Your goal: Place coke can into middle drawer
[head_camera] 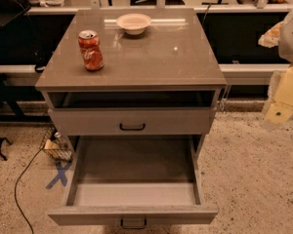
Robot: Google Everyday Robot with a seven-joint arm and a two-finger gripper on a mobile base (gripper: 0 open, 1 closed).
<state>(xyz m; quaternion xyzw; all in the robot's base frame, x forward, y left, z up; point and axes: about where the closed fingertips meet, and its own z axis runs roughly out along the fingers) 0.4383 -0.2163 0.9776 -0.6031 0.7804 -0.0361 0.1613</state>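
Observation:
The coke can [90, 50] stands upright on the left part of the grey cabinet top [161, 62], red with white lettering and a silver top. The middle drawer [134, 191] is pulled fully out at the bottom of the frame, a deep grey box with a dark curved handle [133, 224], and nothing shows inside it. My gripper [279, 112] hangs at the far right edge of the camera view, beside the cabinet and well apart from the can and the drawer.
A white bowl [133, 23] sits at the back of the cabinet top. The shallower drawer [132, 121] above is pushed in less far than the top. A small wire basket [56, 147] and a cable [19, 184] lie on the floor at left.

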